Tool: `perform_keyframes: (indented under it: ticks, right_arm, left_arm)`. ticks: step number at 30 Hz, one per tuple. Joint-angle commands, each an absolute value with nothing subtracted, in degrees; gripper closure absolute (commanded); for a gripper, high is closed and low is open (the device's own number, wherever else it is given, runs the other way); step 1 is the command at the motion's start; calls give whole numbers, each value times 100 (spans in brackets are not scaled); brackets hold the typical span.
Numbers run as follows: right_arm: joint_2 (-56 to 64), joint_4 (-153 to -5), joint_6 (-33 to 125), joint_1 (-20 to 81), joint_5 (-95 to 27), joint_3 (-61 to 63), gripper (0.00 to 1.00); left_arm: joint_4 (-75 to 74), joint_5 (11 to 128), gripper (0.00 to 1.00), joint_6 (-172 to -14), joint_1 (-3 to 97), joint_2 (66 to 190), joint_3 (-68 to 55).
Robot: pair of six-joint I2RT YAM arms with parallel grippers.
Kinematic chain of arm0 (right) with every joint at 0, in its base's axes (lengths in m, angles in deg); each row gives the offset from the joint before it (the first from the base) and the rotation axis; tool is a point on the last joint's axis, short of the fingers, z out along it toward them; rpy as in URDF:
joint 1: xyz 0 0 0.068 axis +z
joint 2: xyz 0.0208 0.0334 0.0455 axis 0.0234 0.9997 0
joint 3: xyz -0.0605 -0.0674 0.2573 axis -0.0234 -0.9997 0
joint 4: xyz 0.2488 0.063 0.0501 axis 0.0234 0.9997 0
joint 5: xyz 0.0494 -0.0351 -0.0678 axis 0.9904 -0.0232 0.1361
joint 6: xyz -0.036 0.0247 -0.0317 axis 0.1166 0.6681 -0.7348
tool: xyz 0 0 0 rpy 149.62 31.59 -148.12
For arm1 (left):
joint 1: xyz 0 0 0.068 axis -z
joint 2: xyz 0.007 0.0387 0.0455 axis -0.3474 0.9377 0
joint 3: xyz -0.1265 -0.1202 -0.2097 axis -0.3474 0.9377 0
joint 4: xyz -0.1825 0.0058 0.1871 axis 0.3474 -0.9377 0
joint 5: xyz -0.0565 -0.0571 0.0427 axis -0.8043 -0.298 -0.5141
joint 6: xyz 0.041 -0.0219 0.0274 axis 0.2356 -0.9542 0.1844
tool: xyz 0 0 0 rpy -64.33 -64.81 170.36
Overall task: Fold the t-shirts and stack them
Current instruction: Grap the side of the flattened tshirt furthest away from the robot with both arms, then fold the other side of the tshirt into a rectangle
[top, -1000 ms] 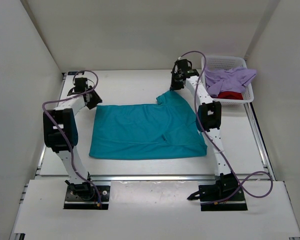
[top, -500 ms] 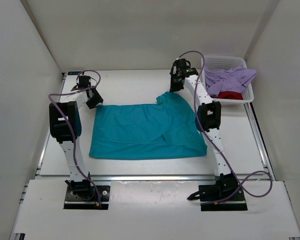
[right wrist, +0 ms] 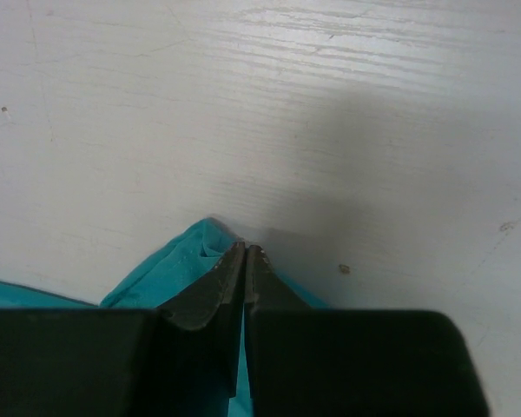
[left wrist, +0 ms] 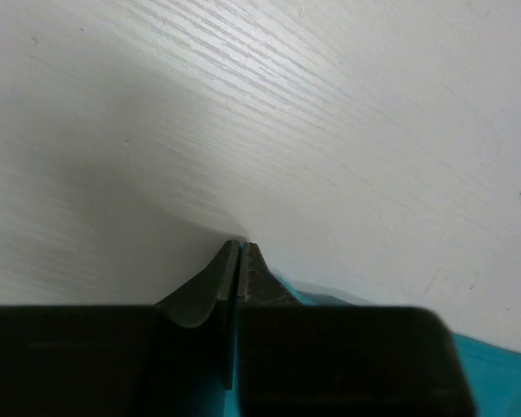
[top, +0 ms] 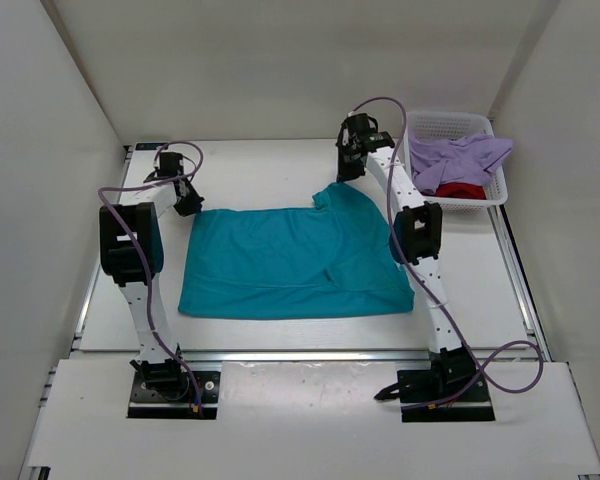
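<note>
both far corners of the teal t-shirt are pinched by left gripper and right gripper (jaws closed); an even, level lift is advised.

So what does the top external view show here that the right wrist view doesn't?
Only the top view shows the whole teal t-shirt spread flat, the basket holding the lavender t-shirt and red t-shirt, and the left gripper at the teal shirt's far left corner. Only the right wrist view shows the right gripper with jaws pressed shut on a peak of teal cloth. Both show the white table and that far right corner.
</note>
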State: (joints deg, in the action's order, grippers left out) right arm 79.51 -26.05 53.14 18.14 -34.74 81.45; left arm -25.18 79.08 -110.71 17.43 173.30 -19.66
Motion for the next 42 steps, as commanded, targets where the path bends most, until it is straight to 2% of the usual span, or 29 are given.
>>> perform_keyframes:
  ticks: [1, 3, 6, 12, 16, 19, 22, 32, 42]
  right_arm:
    - [7240, -2485, 5191, 1778, -3597, 8244, 100]
    - [7091, -2284, 5165, 1778, -3702, 8174, 100]
    - [6696, -1906, 5261, 1795, -3641, 7963, 100]
    - [5818, -1430, 5332, 2217, -4405, 7191, 100]
    - [4913, -2086, 5323, 2446, -4757, 5550, 100]
    - [3649, -3174, 5332, 2358, -4556, 3233, 100]
    - [2944, -3740, 5498, 2270, -4458, 2139, 100]
    - [1072, -4418, 5639, 2050, -4406, -262, 100]
    - [-564, -4322, 5727, 2111, -4493, -1854, 100]
  left_arm:
    - [-2509, 7882, 92, -11061, 1743, 17220, -1860]
    - [-2553, 7943, 100, -11026, 1743, 17140, -1878]
    - [-2535, 8040, 100, -11052, 1856, 16922, -1808]
    - [-2500, 7970, 100, -11114, 1919, 16578, -1519]
    - [-2377, 7882, 100, -11158, 1883, 16122, -1114]
    - [-2386, 7864, 100, -11096, 1822, 15964, -982]
    - [-2421, 7943, 100, -11079, 1831, 15788, -850]
    - [-2351, 8224, 100, -10956, 1628, 14882, -59]
    - [-2377, 8418, 100, -10886, 1725, 13767, 845]
